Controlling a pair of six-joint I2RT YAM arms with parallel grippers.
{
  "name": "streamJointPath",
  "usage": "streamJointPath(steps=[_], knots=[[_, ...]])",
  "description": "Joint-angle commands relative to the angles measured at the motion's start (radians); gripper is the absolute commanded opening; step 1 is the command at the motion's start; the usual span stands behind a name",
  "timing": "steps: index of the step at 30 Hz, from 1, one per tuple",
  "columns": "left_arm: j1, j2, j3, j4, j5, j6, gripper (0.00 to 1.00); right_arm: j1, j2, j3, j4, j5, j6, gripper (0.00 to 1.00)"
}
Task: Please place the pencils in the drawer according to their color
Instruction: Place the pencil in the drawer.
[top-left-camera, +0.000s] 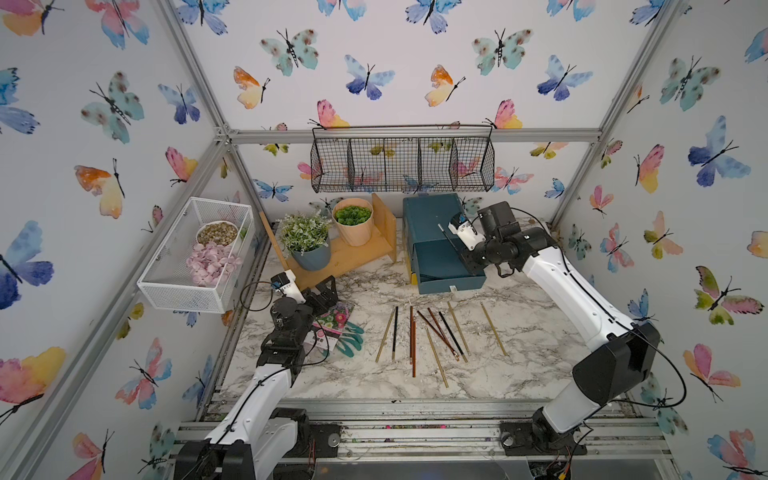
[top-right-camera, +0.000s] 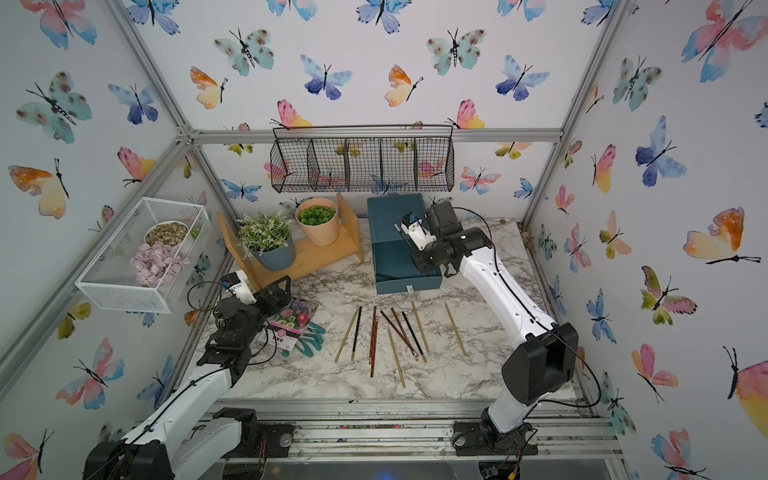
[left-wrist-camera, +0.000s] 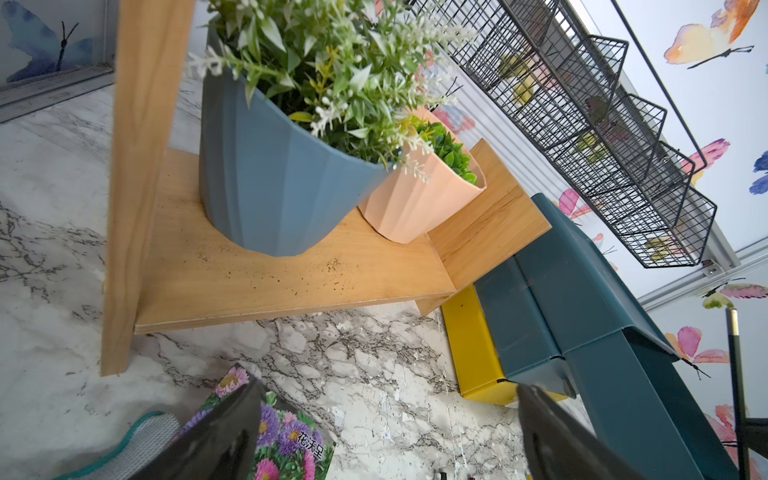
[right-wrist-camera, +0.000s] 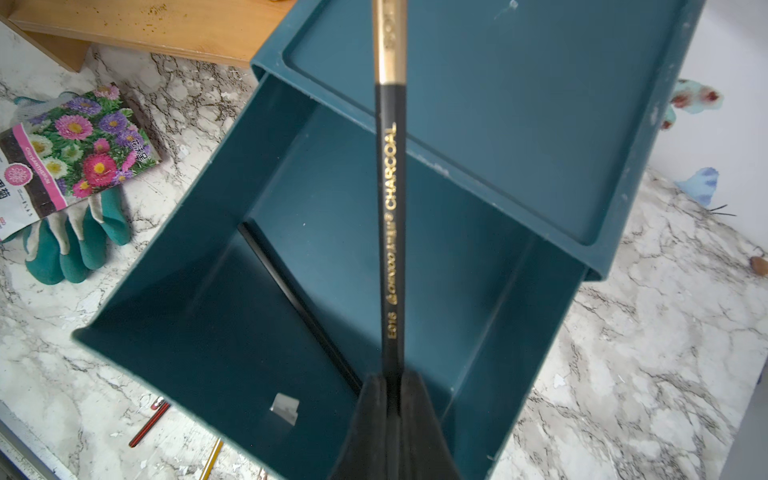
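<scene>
The drawer chest (top-left-camera: 432, 214) (top-right-camera: 392, 212) is dark teal and stands at the back of the table, its top drawer (right-wrist-camera: 199, 232) pulled out. One black pencil (right-wrist-camera: 299, 307) lies inside that drawer. My right gripper (right-wrist-camera: 392, 382) (top-left-camera: 463, 255) hovers over the open drawer, shut on another black pencil (right-wrist-camera: 390, 208) marked CHARCOAL, which points toward the chest's top. Several black, reddish-brown and gold pencils (top-left-camera: 432, 336) (top-right-camera: 395, 336) lie on the marble in front. My left gripper (left-wrist-camera: 386, 386) (top-left-camera: 324, 291) stands open and holds nothing, at the left above a seed packet (left-wrist-camera: 286, 440). The yellow lowest drawer (left-wrist-camera: 469, 345) sticks out slightly.
Teal gloves (top-left-camera: 351, 338) lie under the seed packet (top-left-camera: 332, 322). A wooden shelf (top-left-camera: 353, 257) with two potted plants stands left of the chest. A black wire basket (top-left-camera: 403, 162) hangs on the back wall, and a white mesh basket (top-left-camera: 195, 253) on the left wall.
</scene>
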Motion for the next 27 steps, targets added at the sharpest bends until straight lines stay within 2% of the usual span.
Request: streamJointPath(steps=[1,6,18,22,27], knots=[[-0.007,-0.014,-0.001,0.001,0.002,-0.002,0.98,0.009,0.004,-0.017,-0.027,0.021,0.011,0.16],[-0.006,-0.018,-0.002,0.001,0.000,-0.002,0.98,0.012,0.010,-0.012,-0.028,0.029,0.018,0.26],[-0.006,-0.021,0.000,-0.004,-0.005,-0.005,0.98,0.022,-0.032,0.006,0.003,0.033,0.097,0.28],[-0.006,-0.026,-0.001,-0.006,-0.015,-0.007,0.98,0.031,-0.106,-0.073,0.067,0.063,0.191,0.28],[-0.006,-0.027,0.000,-0.007,-0.024,-0.011,0.98,0.038,-0.268,-0.242,0.183,0.063,0.307,0.28]])
